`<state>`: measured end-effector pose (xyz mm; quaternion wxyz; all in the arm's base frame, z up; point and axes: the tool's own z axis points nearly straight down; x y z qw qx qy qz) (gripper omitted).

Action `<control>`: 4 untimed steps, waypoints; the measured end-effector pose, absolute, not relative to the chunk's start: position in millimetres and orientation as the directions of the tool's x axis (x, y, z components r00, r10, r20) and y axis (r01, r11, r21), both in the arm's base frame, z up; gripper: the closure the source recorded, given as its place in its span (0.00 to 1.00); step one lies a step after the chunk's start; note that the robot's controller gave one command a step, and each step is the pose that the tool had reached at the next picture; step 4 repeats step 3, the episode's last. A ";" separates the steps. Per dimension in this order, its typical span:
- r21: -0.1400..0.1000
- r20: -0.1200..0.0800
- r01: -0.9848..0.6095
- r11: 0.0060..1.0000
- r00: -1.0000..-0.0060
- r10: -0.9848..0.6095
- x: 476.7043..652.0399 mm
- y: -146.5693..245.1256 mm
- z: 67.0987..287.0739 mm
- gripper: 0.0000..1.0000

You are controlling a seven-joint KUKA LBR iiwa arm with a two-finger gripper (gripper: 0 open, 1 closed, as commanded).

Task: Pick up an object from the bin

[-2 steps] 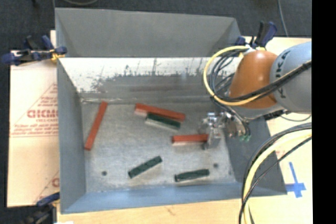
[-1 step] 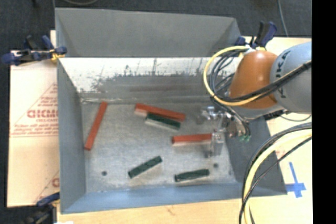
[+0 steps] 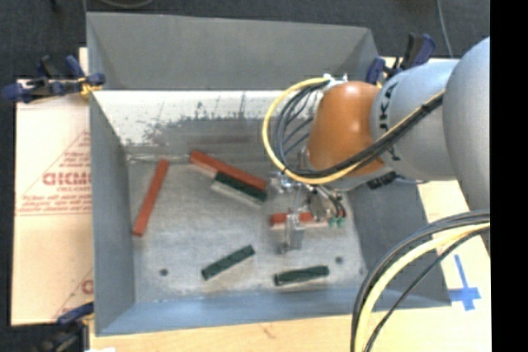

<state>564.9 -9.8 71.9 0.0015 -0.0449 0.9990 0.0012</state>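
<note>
Gripper points down at the bin floor. Open or shut: cannot tell, as the wrist and cables cover it. There is a red bar at its tip. No held thing confirmed.

Judgement: pick not yet made.

- Near candidate: dark green bar, just below the gripper, flat and free on all sides, so probably the easiest to take.
- Second green bar, lower left of the gripper, also lying apart.
- Up-left, near: red bar with third green bar touching alongside. Crowded, so a poorer grasp.
- Far left: long red bar, by the wall.

Count: green 3, red 3.
</note>
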 end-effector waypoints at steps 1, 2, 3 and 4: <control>-0.001 -0.004 -0.087 0.996 -0.996 -0.087 565.3 -14.5 72.2 1.00; 0.000 -0.011 -0.087 0.996 -0.996 -0.087 617.4 7.6 98.4 1.00; -0.004 -0.015 -0.090 0.996 -0.996 -0.090 639.3 -5.1 243.9 1.00; -0.004 -0.015 -0.090 0.996 -0.996 -0.090 639.3 -5.1 243.9 1.00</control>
